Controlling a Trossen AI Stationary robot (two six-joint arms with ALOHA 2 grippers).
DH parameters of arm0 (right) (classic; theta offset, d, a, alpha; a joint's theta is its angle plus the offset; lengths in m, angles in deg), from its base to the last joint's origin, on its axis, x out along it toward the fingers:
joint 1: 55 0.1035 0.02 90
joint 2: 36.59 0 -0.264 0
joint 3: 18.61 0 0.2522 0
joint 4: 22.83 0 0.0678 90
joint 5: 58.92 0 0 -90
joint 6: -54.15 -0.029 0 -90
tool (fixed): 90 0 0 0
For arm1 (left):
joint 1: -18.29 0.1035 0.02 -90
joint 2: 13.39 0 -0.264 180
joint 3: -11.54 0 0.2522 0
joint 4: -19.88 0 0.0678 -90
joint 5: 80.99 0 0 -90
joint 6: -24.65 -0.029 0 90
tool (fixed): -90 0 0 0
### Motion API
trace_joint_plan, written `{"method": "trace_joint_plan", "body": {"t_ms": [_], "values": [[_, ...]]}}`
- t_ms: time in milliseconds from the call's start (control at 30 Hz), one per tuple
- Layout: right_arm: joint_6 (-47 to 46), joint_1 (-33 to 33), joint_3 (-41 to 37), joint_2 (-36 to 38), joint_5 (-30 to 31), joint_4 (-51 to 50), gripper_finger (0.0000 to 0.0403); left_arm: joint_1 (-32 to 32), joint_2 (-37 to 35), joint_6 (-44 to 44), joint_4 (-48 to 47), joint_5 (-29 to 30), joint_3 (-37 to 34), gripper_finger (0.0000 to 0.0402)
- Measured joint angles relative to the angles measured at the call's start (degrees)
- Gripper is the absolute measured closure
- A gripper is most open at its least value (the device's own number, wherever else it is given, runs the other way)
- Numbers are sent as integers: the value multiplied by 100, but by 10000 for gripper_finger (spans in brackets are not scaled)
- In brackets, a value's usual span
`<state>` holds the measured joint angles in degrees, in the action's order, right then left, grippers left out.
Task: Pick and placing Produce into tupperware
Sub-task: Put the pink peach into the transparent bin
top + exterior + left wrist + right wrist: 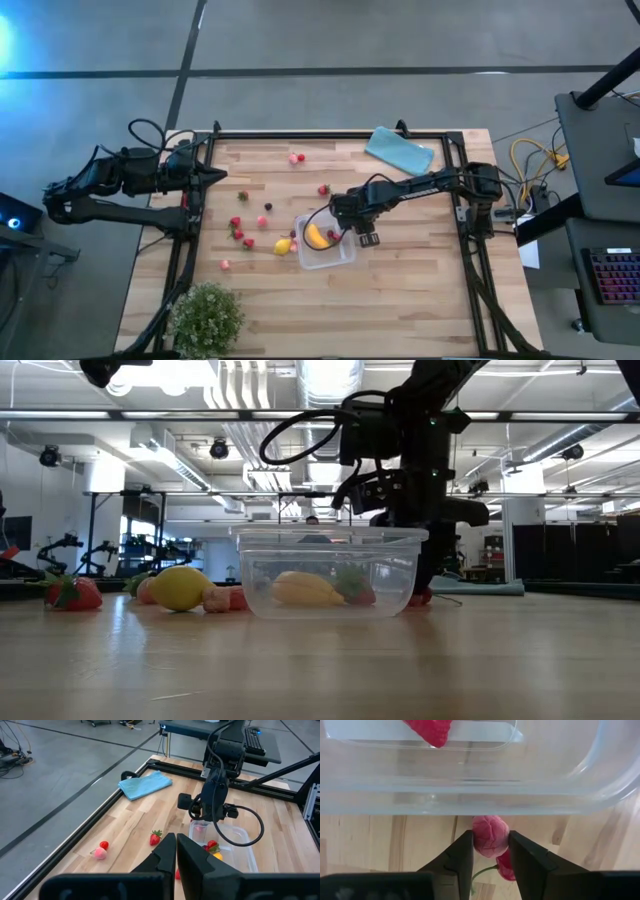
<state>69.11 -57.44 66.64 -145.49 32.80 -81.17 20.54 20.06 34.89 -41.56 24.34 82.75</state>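
Right wrist view alone shows the right end effector (pixel 490 851) pinching a pink berry (pixel 490 836) beside the tupperware (pixel 470 795).

Overhead and table-level views (both distant) share the tupperware (pixel 327 247).

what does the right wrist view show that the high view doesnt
Only the right wrist view shows the right claw closing around a pink fruit beside the tupperware wall. Only the high view shows the left claw parked at the table's left edge, the teal cloth, the plant and scattered fruit. Both show the tupperware with fruit inside.
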Motion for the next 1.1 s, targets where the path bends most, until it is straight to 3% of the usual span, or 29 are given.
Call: {"method": "trace_joint_plan", "body": {"t_ms": [600,1100], "values": [[-103,2,-153,-2,-11,50,244,1,0,2,2,0,0,402],[-261,-11,-156,-2,286,444,293,1,0,10,2,-1,0,402]]}}
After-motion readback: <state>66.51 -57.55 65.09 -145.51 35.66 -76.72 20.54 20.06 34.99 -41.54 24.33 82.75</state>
